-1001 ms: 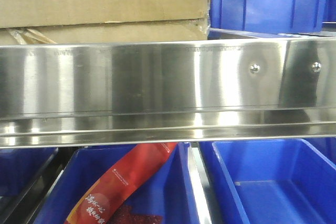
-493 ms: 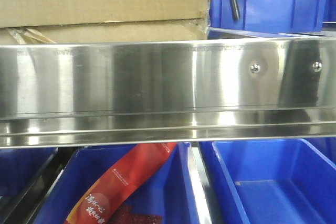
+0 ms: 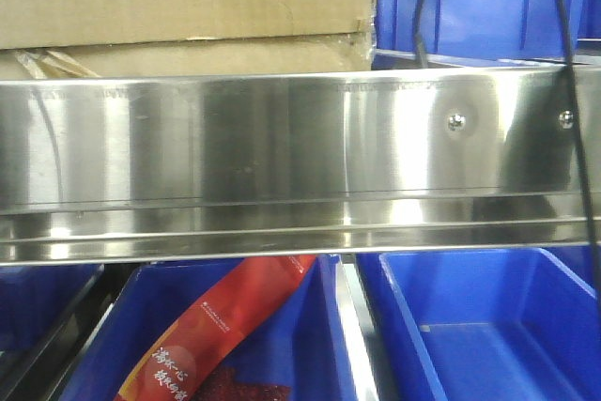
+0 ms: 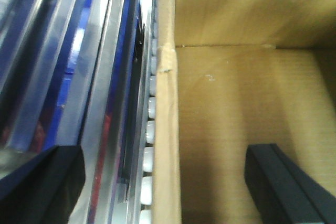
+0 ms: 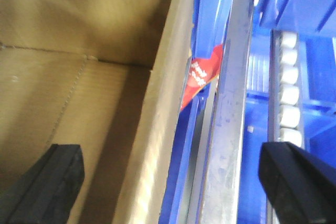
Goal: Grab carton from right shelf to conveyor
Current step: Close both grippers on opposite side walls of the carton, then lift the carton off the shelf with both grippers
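- left gripper: two matte black fingers, blocky and flat-faced, one with a ridged edge
- right gripper: same black fingers, angular, square-cut tips
- two thin black cables, one curved

The left gripper is held with its jaws spread wide, almost to the full width of the wrist view. Only the tips of its two black fingers are seen, one at each side, level with one another and pointed forward, away from the wrist. Nothing is clamped between them. The right gripper is set in the same way: its jaws are parted wide, and its black fingers are level, with blunt, squared tips. Whether any fingertip is pressed against a surface ahead of it cannot be told.
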Action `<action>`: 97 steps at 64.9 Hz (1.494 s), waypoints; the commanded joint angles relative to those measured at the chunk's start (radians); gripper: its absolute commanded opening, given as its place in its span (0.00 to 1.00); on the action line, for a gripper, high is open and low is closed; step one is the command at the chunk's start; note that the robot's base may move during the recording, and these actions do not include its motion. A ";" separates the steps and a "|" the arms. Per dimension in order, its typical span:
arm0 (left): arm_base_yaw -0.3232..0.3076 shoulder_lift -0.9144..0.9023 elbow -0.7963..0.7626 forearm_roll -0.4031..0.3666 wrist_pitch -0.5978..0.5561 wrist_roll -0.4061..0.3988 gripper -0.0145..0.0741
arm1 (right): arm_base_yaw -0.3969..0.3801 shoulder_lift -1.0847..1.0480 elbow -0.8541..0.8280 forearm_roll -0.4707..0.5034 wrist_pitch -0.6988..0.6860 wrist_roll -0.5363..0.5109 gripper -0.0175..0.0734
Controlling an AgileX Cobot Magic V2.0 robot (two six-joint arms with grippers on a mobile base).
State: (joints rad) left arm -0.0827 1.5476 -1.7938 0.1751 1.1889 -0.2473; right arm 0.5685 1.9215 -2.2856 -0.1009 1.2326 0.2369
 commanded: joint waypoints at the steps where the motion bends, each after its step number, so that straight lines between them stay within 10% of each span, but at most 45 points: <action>1: 0.001 0.017 -0.006 -0.011 -0.022 0.006 0.75 | -0.003 0.006 -0.008 -0.002 -0.020 0.002 0.81; 25: 0.001 0.060 -0.006 -0.019 -0.037 0.006 0.75 | -0.003 0.045 -0.008 0.044 -0.037 0.002 0.75; 34: 0.001 0.060 -0.006 -0.022 -0.037 0.006 0.63 | -0.003 0.053 -0.008 0.045 -0.026 0.002 0.46; 43: 0.001 0.060 -0.006 -0.022 -0.037 0.006 0.24 | -0.003 0.052 -0.008 0.045 -0.020 0.002 0.08; 46: 0.001 0.060 -0.006 -0.024 -0.037 0.006 0.10 | -0.003 0.052 -0.008 0.045 -0.020 0.002 0.12; 97: -0.117 -0.147 -0.162 -0.064 0.032 0.006 0.17 | 0.040 -0.216 0.006 0.040 -0.012 0.002 0.12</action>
State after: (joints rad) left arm -0.1637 1.4517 -1.9568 0.1426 1.2388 -0.2685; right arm 0.5935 1.7567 -2.2874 -0.0622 1.2569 0.2467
